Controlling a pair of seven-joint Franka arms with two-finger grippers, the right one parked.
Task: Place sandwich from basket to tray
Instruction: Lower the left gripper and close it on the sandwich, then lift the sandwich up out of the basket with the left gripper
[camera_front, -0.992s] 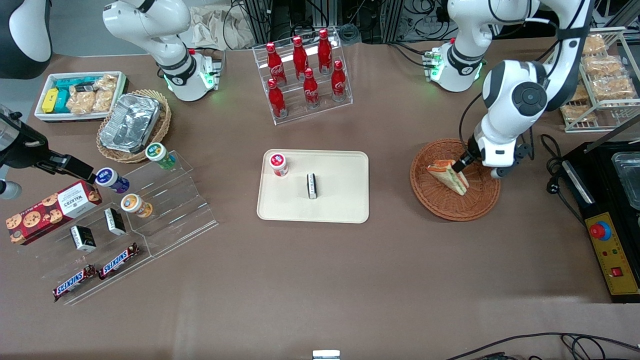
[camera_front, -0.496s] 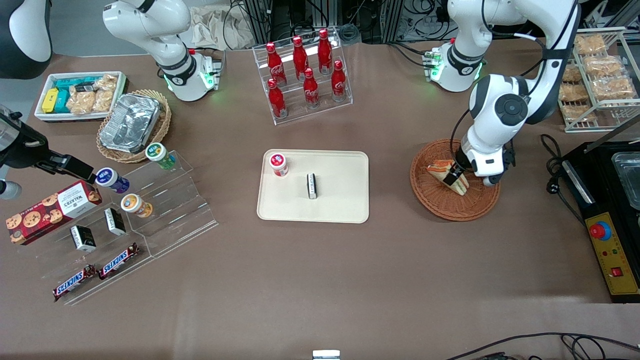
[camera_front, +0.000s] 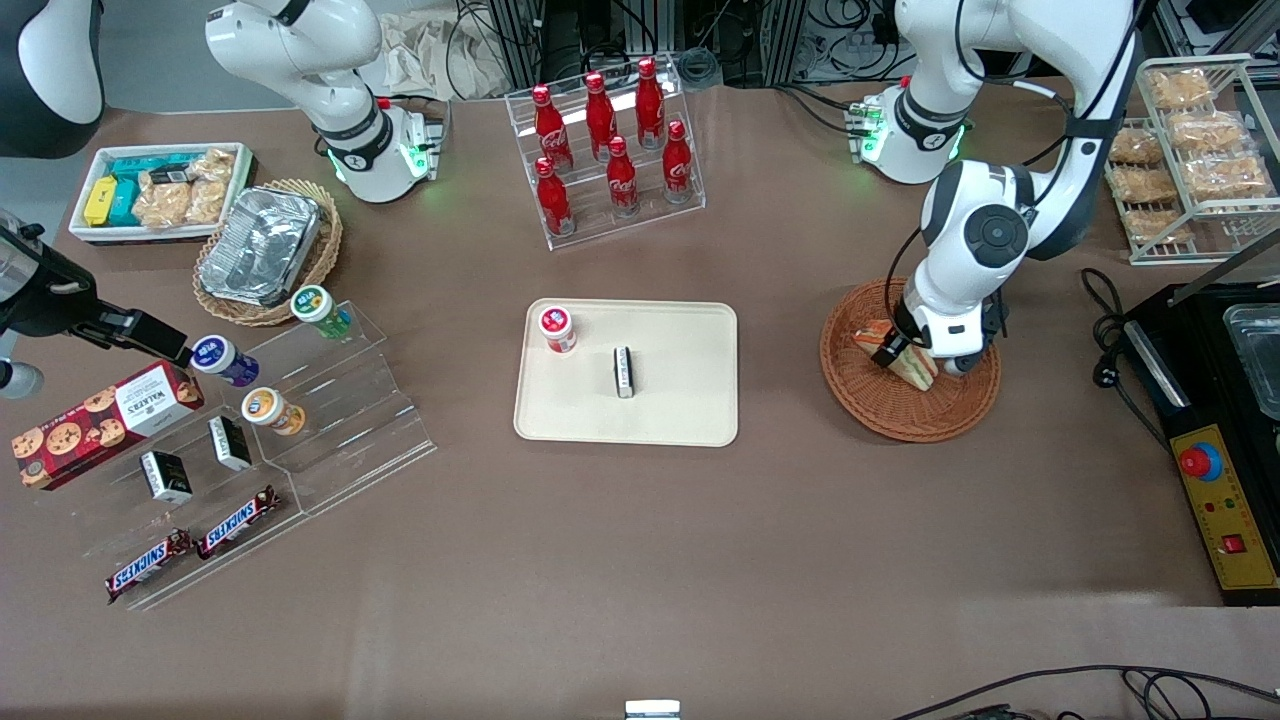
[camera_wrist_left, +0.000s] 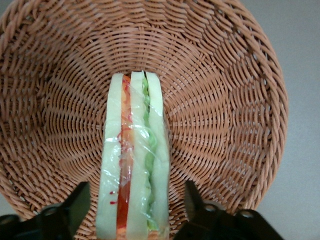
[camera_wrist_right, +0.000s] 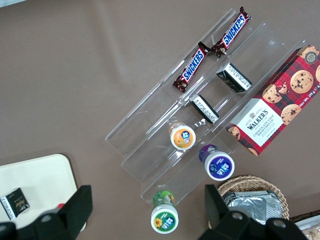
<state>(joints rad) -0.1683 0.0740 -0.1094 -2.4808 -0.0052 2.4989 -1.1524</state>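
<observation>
From the front, the left arm's jaws (camera_front: 893, 352) hung above the basket (camera_front: 908, 415), right over the sandwich (camera_front: 915, 369), which lay in the basket partly hidden under the wrist. The tray (camera_front: 680, 410) sat well away from the jaws toward the middle of the desk, already carrying a small red-capped pot (camera_front: 557, 328) and a little dark box (camera_front: 624, 371).

From the left wrist, the jaws (camera_wrist_left: 135, 205) stood apart, one finger either side of the sandwich (camera_wrist_left: 134, 185), each with a gap to the bread, so nothing was clamped yet. The wedge stood on edge between them, wrapped in clear film, with the basket (camera_wrist_left: 225, 110) weave all round.

It looked light and soft; I'd judge the film slippery and the bread easy to crush, so a gentle squeeze across the two flat bread faces seemed the sensible hold.
</observation>
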